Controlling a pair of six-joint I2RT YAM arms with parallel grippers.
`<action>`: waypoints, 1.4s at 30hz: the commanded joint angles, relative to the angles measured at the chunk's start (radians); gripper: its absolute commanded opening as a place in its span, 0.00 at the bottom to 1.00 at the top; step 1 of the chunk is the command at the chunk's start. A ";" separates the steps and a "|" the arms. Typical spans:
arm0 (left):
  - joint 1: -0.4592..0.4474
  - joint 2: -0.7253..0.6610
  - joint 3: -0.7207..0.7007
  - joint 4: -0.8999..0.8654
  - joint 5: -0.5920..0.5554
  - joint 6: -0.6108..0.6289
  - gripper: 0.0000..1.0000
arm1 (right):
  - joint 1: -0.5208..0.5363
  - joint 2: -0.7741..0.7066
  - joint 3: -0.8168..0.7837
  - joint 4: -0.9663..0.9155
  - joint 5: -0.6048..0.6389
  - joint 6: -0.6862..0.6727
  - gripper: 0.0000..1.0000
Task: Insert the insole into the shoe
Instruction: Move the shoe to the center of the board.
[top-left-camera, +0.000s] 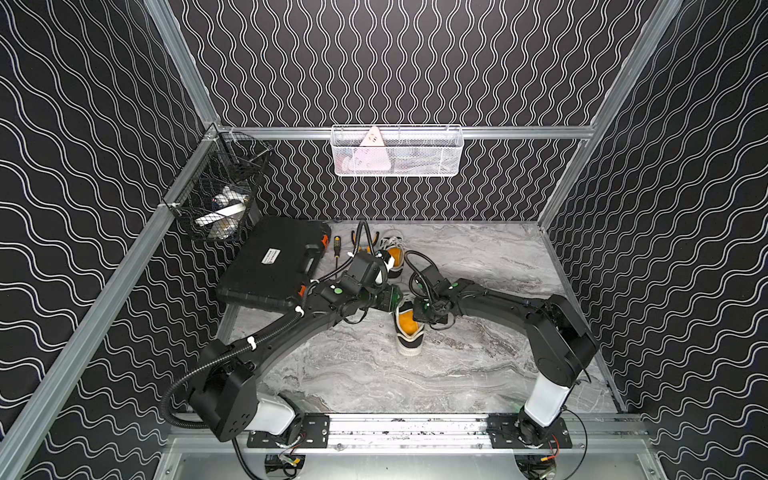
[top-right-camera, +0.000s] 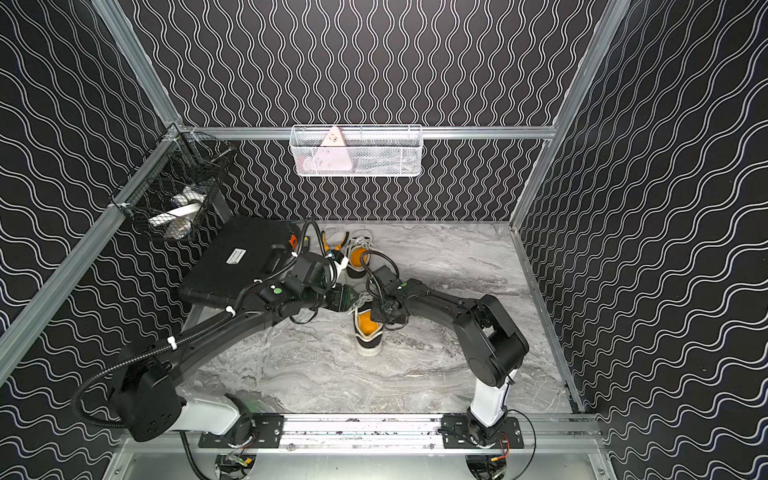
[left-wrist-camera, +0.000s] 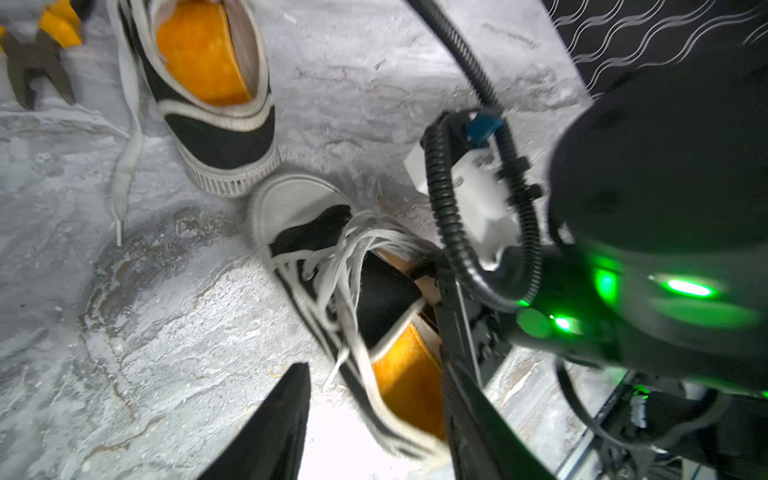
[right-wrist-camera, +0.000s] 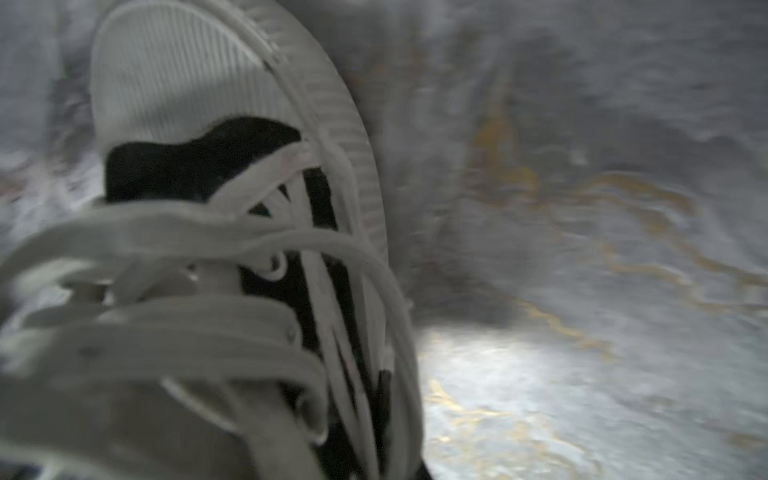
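In both top views the black-and-white sneaker (top-left-camera: 409, 343) sits mid-frame on the marble tabletop (top-left-camera: 478, 374), and I see the orange insole (top-left-camera: 408, 325) lying inside it. My left gripper (top-left-camera: 399, 300) is at the laces, jaws apart, hovering above the sneaker. My right gripper (top-left-camera: 420, 316) dips into the opening, jaws closed; whether they pinch anything, I can't tell.

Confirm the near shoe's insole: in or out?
In. The orange insole lies inside the near shoe; its toe end is hidden under the tongue, so cannot tell if fully flat.
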 joint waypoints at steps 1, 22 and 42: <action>0.003 -0.017 0.021 -0.052 -0.010 -0.034 0.56 | -0.025 -0.038 -0.042 0.050 0.025 0.047 0.08; 0.094 0.016 -0.039 -0.104 -0.082 -0.190 0.56 | -0.254 0.240 0.294 0.089 0.056 -0.138 0.18; 0.185 0.015 0.023 -0.196 -0.043 -0.171 0.56 | -0.274 0.488 0.595 0.101 0.035 -0.029 0.19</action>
